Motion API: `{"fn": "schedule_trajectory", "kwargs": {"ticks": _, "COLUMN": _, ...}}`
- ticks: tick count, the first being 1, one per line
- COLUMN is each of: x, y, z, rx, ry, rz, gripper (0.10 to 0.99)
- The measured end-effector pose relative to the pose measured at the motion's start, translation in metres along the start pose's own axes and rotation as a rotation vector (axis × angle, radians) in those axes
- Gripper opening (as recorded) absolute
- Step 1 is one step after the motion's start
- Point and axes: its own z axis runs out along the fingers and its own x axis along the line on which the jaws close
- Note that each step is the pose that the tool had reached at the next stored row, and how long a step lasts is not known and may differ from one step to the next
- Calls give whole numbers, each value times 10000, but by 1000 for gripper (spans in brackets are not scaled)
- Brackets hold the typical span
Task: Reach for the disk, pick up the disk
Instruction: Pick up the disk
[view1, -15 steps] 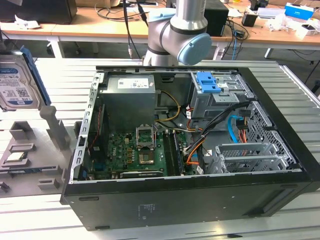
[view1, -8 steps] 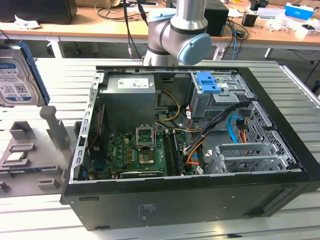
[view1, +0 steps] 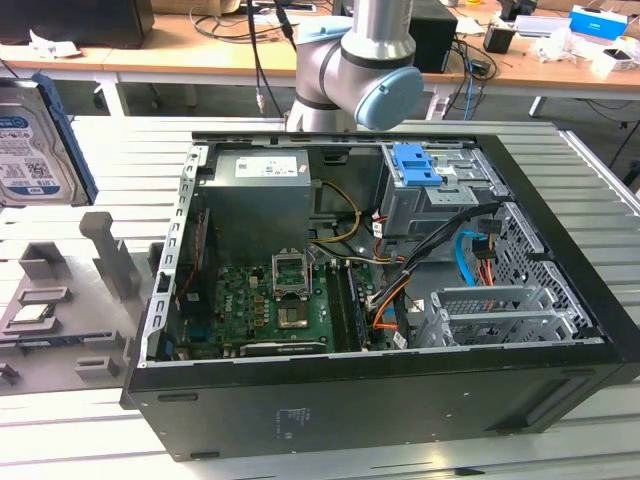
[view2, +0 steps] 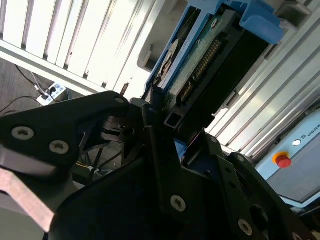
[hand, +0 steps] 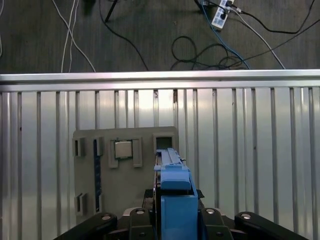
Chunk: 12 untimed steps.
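The slatted aluminium table (view1: 110, 150) carries an open black computer case (view1: 400, 400). The arm (view1: 350, 60) rises behind the case in the exterior view. At the exterior view's left, beside the case, lies a grey fixture plate (hand: 125, 170).

The disk (view1: 30, 140) is at the far edge of the exterior view's left, above that plate. It stands on edge with its label facing the camera, and it appears to hang clear of the table. In both wrist views the disk (hand: 175, 192) sits squarely in the gripper (view2: 172, 125), so there is no gap left to reach across. Its thin blue-railed edge is centred between the black linkages. Its long axis seems to run straight out from the gripper toward the plate.

The fingers (view2: 154, 135) are drawn in to the width of the drive's thickness and press against its sides. I judge that they have hold of the disk, with its connector end (view2: 200, 67) nearest the wrist. On the plate, just beside the disk's line, rests the small processor chip (hand: 123, 149).
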Motion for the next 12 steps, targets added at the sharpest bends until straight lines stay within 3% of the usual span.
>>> {"fn": "schedule_trajectory", "kwargs": {"ticks": 12, "x": 1, "y": -20, "z": -188, "rx": -12, "ry": 1, "rz": 0, "gripper": 369}}
